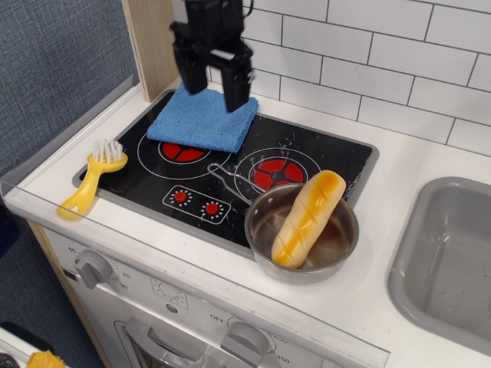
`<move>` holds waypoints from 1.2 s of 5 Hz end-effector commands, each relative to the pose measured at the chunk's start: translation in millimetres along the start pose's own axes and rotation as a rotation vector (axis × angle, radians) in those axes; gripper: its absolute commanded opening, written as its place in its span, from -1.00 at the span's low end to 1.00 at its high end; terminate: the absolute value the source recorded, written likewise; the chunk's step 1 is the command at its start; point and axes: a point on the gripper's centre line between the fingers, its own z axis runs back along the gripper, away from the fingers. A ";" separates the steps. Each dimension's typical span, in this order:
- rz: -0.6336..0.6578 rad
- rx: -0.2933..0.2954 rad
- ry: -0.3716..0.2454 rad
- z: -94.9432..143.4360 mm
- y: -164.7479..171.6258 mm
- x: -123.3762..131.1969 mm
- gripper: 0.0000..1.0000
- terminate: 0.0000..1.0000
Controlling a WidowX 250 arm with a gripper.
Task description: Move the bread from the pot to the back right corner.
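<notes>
The golden-brown toy bread lies slanted across the shiny steel pot, its upper end resting on the far rim. The pot stands at the front right edge of the black cooktop, with its wire handle pointing left over the glass. The cooktop's back right corner lies bare by the white tile wall. My black gripper hangs open and empty above the blue cloth, at the back left, well away from the pot.
A folded blue cloth covers the back left burner. A yellow-handled brush lies at the cooktop's left edge. The grey sink basin is to the right. A wooden post rises at the back left.
</notes>
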 end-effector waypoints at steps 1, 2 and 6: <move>-0.130 -0.018 0.014 24.0 -89.3 -48.5 1.00 -1.00; -0.145 -0.005 0.063 -0.9 -116.3 -61.8 1.00 -1.00; -0.151 0.032 0.119 -53.1 -147.9 -53.4 -1.00 -1.00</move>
